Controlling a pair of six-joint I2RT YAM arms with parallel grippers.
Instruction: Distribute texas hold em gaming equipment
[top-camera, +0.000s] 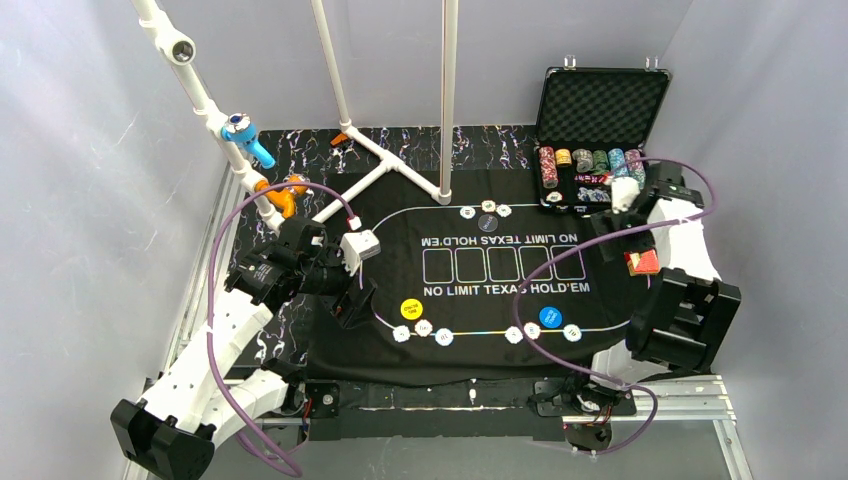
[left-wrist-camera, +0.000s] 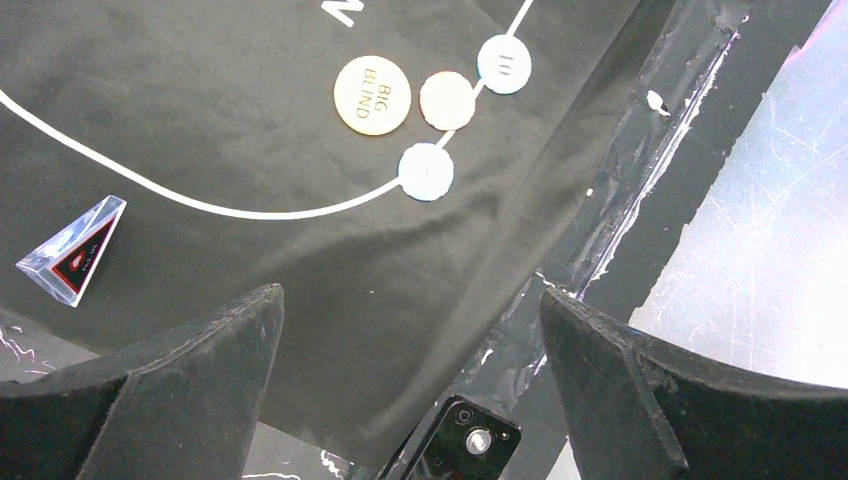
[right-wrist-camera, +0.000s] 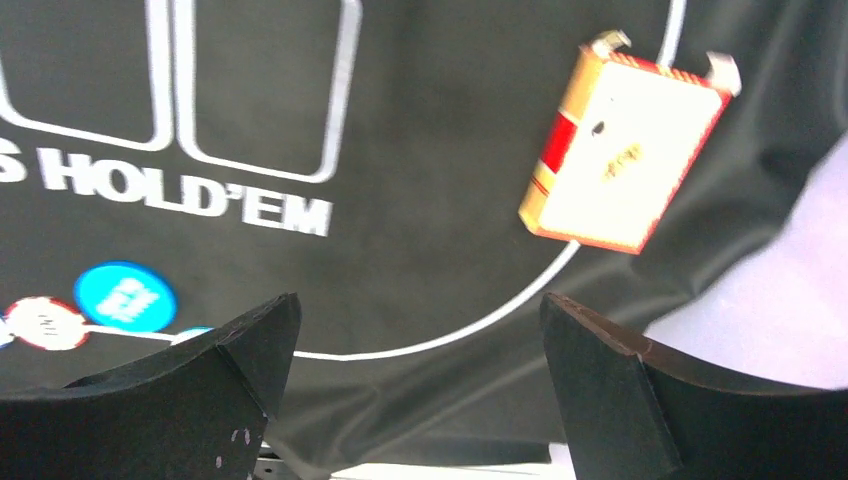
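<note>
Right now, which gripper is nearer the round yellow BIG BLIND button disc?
Left. The left gripper hovers just left of the yellow disc; the right gripper is far across the black felt mat, by the red card box.

An open foam-lined case (top-camera: 603, 105) sits at the felt mat's (top-camera: 400, 270) far edge.

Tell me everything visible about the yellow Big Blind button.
The yellow button is a flat round disc, plastic-looking, printed BIG BLIND in darker letters. It lies face up on the black felt mat, just inside the white oval line at its near-left curve. A pale chip sits beside it, almost touching. Nothing rests on it.
</note>
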